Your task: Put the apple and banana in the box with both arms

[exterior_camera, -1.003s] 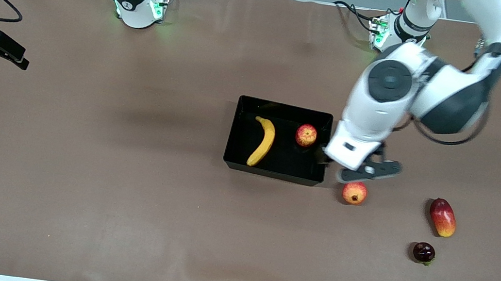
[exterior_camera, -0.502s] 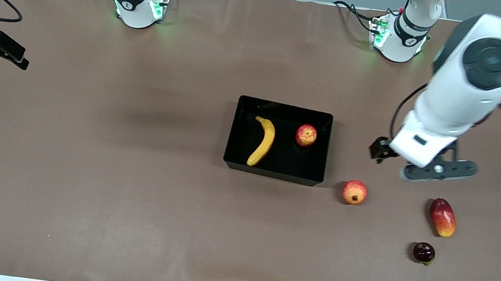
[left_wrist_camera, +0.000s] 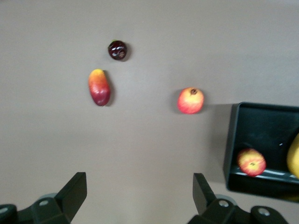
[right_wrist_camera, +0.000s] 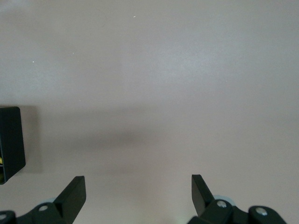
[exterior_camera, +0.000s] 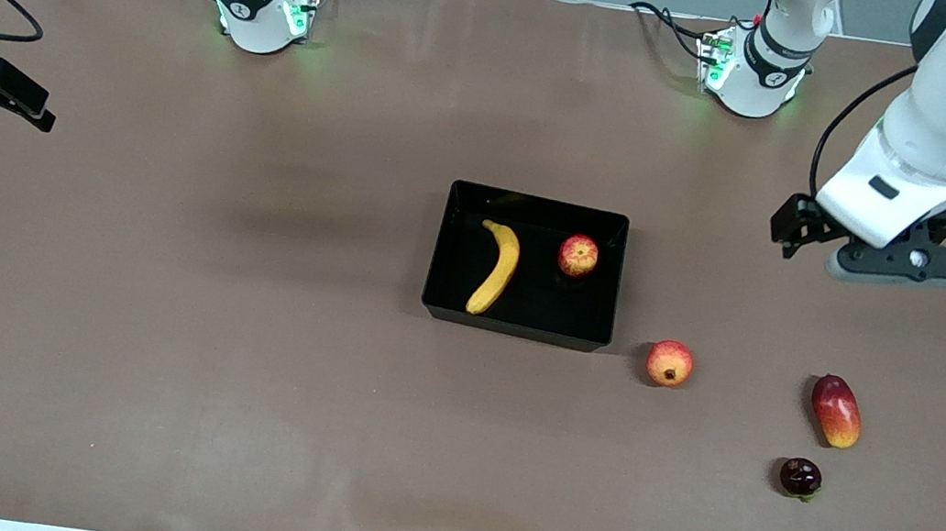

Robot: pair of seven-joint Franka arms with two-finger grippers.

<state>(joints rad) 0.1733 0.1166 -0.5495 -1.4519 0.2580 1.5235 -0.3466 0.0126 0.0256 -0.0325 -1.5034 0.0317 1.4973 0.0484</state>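
Black fingers of the left gripper (left_wrist_camera: 135, 196) stood spread wide with nothing between them, hanging high over bare table toward the left arm's end, well apart from the box (exterior_camera: 519, 332); I took that for an arm with no load and no business in hand there, since both fruits already lay inside. From its wrist view the apple (left_wrist_camera: 251, 162) sat low against the box wall nearest that arm, and a sliver of banana (left_wrist_camera: 294, 157) showed just beside it. Out on the cloth between gripper and box lay a pomegranate (exterior_camera: 669, 364), close by the box corner nearer the camera, then a mango (exterior_camera: 836, 410) and a small dark fruit (exterior_camera: 801, 476), nearer the camera again; none belonged to the job, so it made sense they were left where they were. In the front view the banana (exterior_camera: 498, 268) lay lengthwise in the half toward the right arm's end, the apple (exterior_camera: 578, 255) in the other half, apart from it. The right gripper (right_wrist_camera: 135, 196) was likewise spread and empty, over bare table with only a corner of the box (right_wrist_camera: 10, 140) in its wrist view; that arm waited. By my reckoning the placing was finished.
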